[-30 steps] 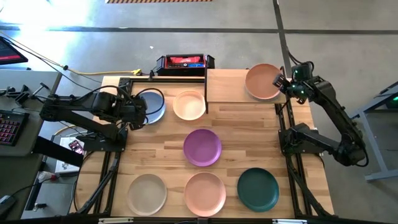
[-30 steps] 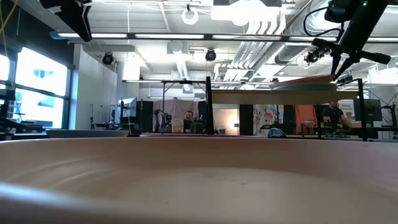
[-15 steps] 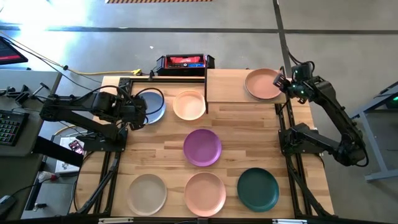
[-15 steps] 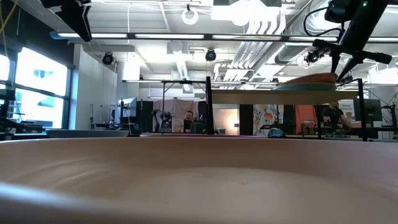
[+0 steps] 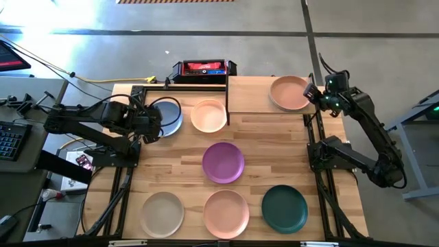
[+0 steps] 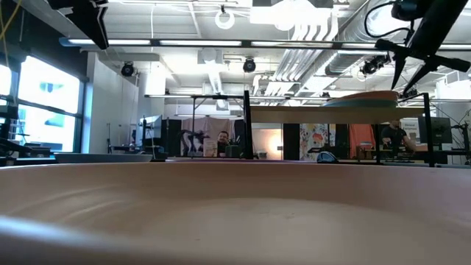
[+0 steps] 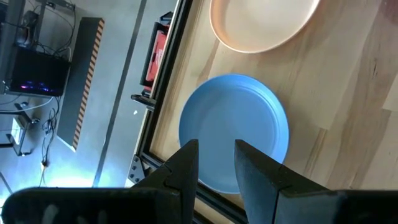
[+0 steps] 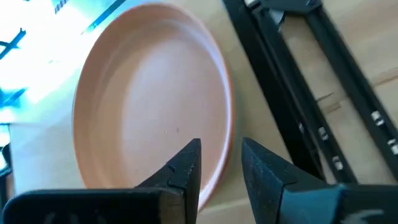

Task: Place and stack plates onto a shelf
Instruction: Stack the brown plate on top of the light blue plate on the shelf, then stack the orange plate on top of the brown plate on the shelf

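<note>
The right tool (image 8: 219,163) has its fingers spread, holding nothing, just off the rim of the orange plate (image 5: 290,92). That plate lies on the shelf (image 5: 250,95), ahead of the tool. The right arm reaches in from the counter's (image 5: 185,171) edge. The left tool (image 7: 214,163), fingers parted, hovers over the blue plate (image 7: 239,127).

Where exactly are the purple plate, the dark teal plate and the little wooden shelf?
purple plate (image 5: 223,162), high view, its flat centre.
dark teal plate (image 5: 284,208), high view, its flat centre.
shelf (image 5: 247,94), high view, bare wood left of the orange plate.
</note>
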Robot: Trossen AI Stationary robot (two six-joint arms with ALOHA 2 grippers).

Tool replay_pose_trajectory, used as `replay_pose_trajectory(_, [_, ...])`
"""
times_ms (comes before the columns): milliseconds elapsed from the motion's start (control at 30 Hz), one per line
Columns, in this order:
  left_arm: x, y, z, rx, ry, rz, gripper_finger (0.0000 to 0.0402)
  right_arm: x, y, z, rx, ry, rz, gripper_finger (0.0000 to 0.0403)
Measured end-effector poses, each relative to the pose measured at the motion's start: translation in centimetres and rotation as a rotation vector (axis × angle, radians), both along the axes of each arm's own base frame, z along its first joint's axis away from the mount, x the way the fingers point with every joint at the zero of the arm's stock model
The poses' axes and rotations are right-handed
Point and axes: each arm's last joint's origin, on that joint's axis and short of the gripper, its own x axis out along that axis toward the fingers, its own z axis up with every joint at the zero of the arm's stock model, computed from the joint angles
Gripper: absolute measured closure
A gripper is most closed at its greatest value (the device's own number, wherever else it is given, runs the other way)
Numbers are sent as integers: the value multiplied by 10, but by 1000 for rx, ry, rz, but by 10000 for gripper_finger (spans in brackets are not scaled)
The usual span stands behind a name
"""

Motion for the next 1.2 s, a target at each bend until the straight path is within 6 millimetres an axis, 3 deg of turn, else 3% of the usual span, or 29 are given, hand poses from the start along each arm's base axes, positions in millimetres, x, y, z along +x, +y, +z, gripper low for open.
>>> replay_pose_trajectory(333, [0,0,0,0,0,-1,310,0,0,-6,76,29,3,308])
replay_pose_trajectory(1200, [5,0,1,4,-31,-28,310,1,-1,-7,79,54,33,308])
